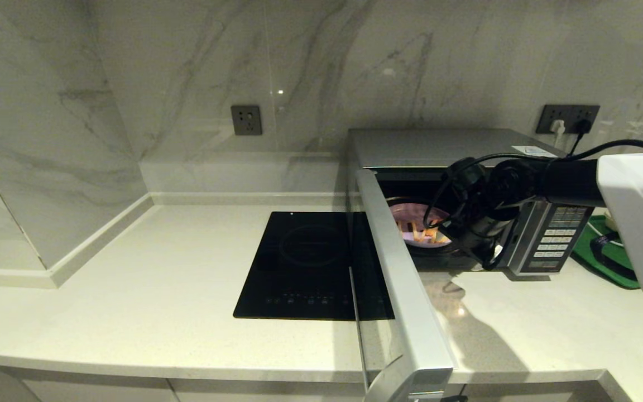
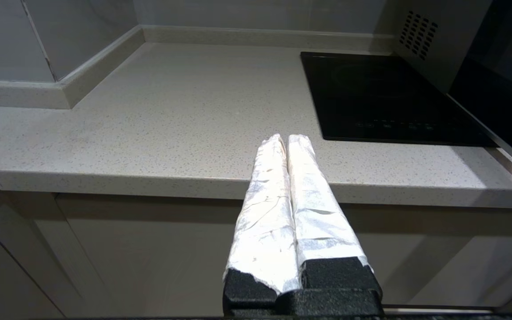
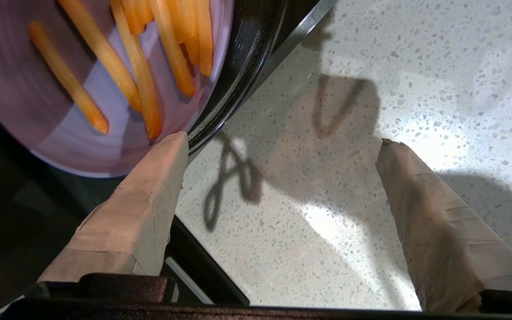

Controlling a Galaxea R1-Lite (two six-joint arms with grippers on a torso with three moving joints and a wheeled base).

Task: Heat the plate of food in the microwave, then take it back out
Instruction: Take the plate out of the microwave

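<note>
Speckled pale countertop (image 1: 159,290) runs under everything, and nearest me the microwave door (image 1: 405,290) swings out over its edge. My left gripper (image 2: 288,141) is parked low before the cabinets, fingers pressed together. My right gripper (image 3: 282,146) hangs at the microwave (image 1: 444,148) mouth, fingers spread wide and empty, one finger at the rim of the plate of food (image 3: 82,89), which sits inside on the turntable (image 3: 242,66). I judge the plate is still to be taken out: I should move in, fingers either side of its rim, and close on it.
</note>
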